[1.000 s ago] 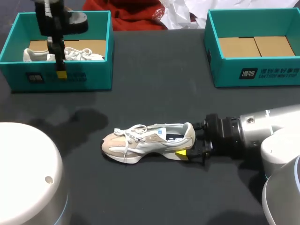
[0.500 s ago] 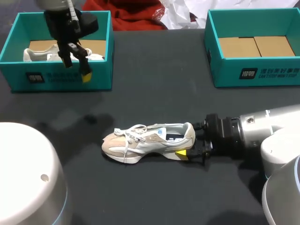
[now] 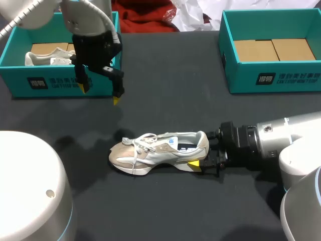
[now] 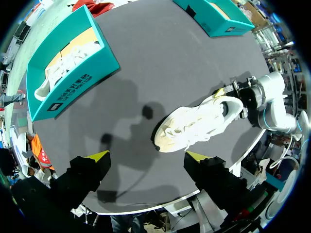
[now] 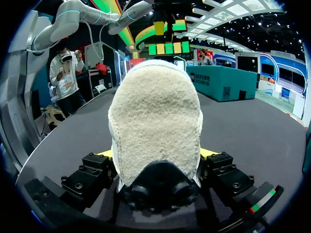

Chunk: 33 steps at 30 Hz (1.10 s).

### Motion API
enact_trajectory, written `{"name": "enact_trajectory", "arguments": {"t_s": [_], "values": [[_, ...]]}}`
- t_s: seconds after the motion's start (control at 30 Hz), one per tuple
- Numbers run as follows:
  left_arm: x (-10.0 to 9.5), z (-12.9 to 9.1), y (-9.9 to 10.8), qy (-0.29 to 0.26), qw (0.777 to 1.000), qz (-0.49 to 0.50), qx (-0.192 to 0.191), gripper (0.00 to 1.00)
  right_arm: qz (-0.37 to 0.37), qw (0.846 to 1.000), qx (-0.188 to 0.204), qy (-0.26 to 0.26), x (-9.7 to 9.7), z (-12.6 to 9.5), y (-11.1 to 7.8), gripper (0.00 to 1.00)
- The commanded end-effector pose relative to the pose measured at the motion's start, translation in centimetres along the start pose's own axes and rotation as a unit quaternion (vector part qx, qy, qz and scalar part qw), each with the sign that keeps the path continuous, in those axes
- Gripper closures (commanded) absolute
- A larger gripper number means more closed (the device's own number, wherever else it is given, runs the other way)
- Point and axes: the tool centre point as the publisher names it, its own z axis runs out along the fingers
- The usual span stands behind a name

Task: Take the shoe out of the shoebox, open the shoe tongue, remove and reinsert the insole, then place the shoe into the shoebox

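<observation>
Shoe (image 3: 159, 152) sits upright mid-worktop (image 3: 165, 211), toe left, heel right. Right jaws clamp the heel from its near and far sides, likely pinning it so the other arm can work the tongue. Left jaws gape wide, holding nothing, and hang above the worktop just in front of the left shoebox (image 3: 65, 83), which holds a second shoe (image 3: 42, 57). Tongue looks not yet lifted.
</observation>
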Motion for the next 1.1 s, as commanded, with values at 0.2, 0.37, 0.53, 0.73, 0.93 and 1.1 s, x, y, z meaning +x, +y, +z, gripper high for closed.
{"name": "enact_trajectory", "arguments": {"t_s": [0.2, 0.37, 0.53, 0.73, 0.93, 1.1], "values": [[2.8, 1.2, -0.1, -0.005, 0.999, -0.038, -0.005, 0.0, 0.0, 1.0, 0.001, -0.001, 0.1, 0.0, 0.1, 1.0], [2.8, 1.2, -0.1, -0.005, 0.999, -0.038, -0.005, 0.0, 0.0, 1.0, 0.001, -0.001, 0.1, 0.0, 0.1, 1.0], [5.2, 2.2, 0.0, -0.004, 0.999, -0.043, -0.016, 0.0, 0.0, 1.0, 0.001, -0.001, 0.1, 0.0, 0.1, 1.0], [9.6, 3.6, -0.4, -0.041, 0.996, -0.075, -0.021, 0.0, 0.0, 1.0, 0.001, -0.001, 0.1, 0.0, 0.1, 1.0], [12.0, 4.3, -0.7, -0.055, 0.993, -0.096, -0.026, 0.0, 0.0, 1.0, 0.001, -0.001, 0.1, 0.0, 0.1, 1.0], [12.0, 4.3, -0.7, -0.055, 0.993, -0.096, -0.026, 0.0, 0.0, 1.0, 0.001, -0.001, 0.1, 0.0, 0.1, 1.0]]}}
